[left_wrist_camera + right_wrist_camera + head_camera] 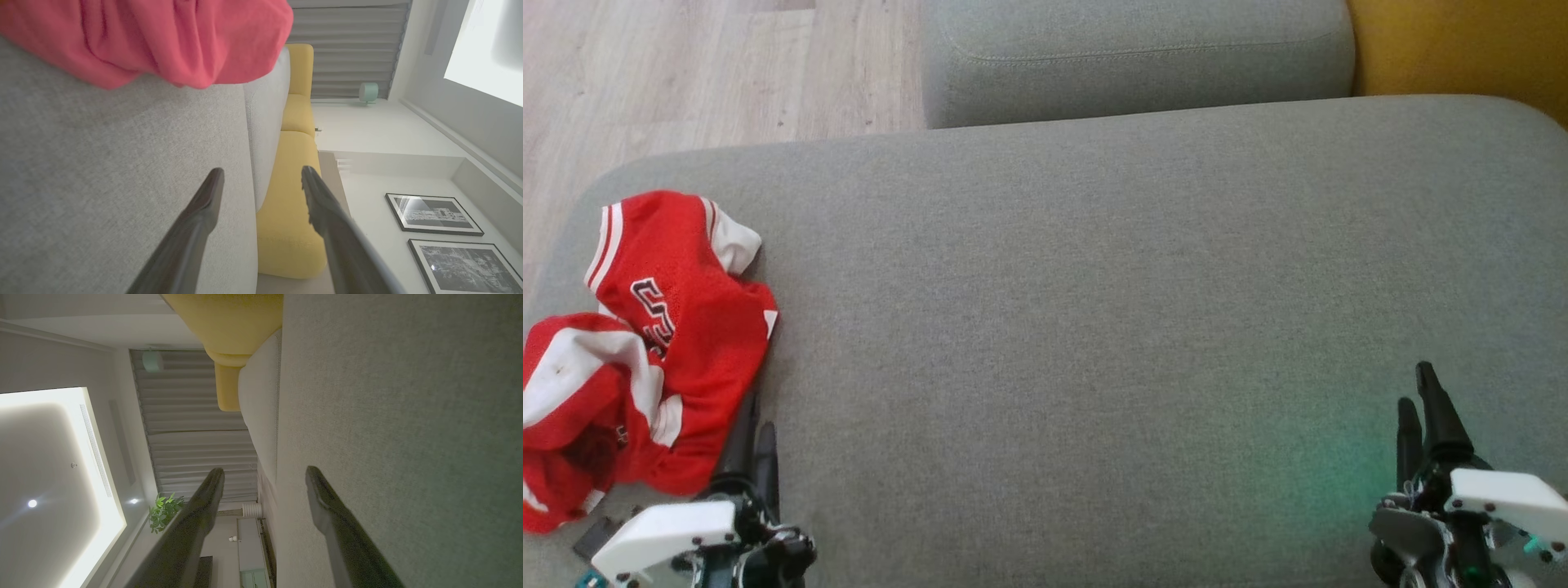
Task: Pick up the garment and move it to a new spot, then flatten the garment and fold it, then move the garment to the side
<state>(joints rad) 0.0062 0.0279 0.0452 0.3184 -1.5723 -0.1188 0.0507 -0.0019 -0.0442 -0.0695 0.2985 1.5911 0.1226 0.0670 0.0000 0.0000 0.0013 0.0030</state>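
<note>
A crumpled red garment (662, 343) with white stripes and dark lettering lies at the left end of the grey cushion (1094, 310). My left gripper (756, 416) stands right beside the garment's near right edge, with both fingers clear of the red cloth. In the left wrist view my left gripper (262, 171) is open with nothing between its fingers, and the garment (163, 36) hangs across the top. My right gripper (1414, 385) rests over bare cushion at the lower right. It is open and empty in the right wrist view (264, 470).
A second grey cushion (1135, 57) sits behind the first, with a yellow seat (1462, 49) at the back right. Wooden floor (686, 73) lies beyond the cushion's left edge. A small dark part of my left gripper shows by the garment's near edge.
</note>
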